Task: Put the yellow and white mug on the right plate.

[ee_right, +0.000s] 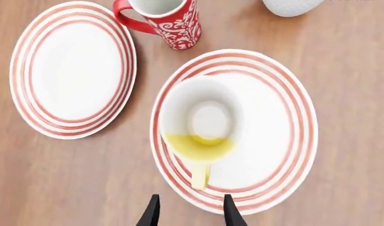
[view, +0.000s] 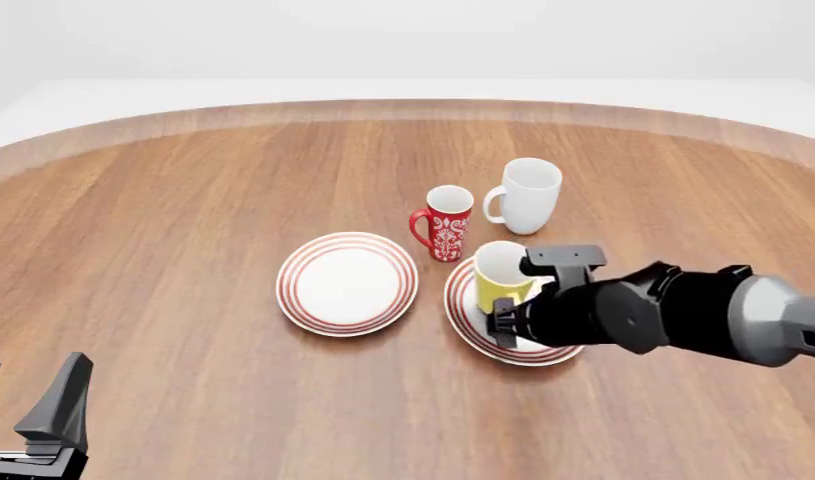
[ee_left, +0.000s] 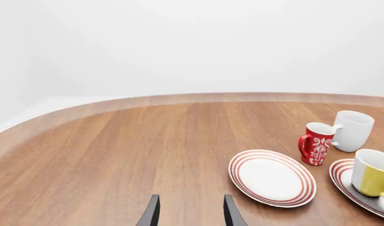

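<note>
right hand [ee_right: 188, 212] open above yellow and white mug [ee_right: 200, 127]'s handle

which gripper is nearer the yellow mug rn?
Right. The right gripper hovers open just above the yellow mug on the right plate; the left gripper sits far off, near the table's edge.

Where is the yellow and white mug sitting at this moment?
In the front view, the yellow and white mug stands upright on the right plate, right of centre, just in front of the red patterned mug; the right gripper hangs above it.
</note>
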Available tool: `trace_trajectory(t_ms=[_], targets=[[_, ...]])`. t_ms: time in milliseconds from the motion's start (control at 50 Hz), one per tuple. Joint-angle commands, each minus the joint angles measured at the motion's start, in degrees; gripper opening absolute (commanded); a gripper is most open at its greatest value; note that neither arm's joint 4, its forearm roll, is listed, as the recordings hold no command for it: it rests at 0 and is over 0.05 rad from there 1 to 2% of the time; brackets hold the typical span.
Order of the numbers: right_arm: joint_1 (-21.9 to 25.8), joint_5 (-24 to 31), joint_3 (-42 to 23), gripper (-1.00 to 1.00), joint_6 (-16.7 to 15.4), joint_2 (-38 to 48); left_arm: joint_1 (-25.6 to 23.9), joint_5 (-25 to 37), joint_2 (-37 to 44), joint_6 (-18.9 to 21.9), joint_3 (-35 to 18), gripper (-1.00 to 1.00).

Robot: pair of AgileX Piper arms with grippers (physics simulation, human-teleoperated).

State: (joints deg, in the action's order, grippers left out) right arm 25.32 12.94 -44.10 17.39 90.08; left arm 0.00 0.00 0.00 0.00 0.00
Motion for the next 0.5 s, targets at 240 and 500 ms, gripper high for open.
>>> trace_trajectory(t_ms=[240,500], targets=[[4.1,2.9,3.0,1.00,1.3,-10.0,0.0,0.0,0.0,0.0,0.0,1.00],[5.4,6.6,3.1,1.00,0.5,-17.7,0.0,0.0,0.0,0.0,0.0,1.00]])
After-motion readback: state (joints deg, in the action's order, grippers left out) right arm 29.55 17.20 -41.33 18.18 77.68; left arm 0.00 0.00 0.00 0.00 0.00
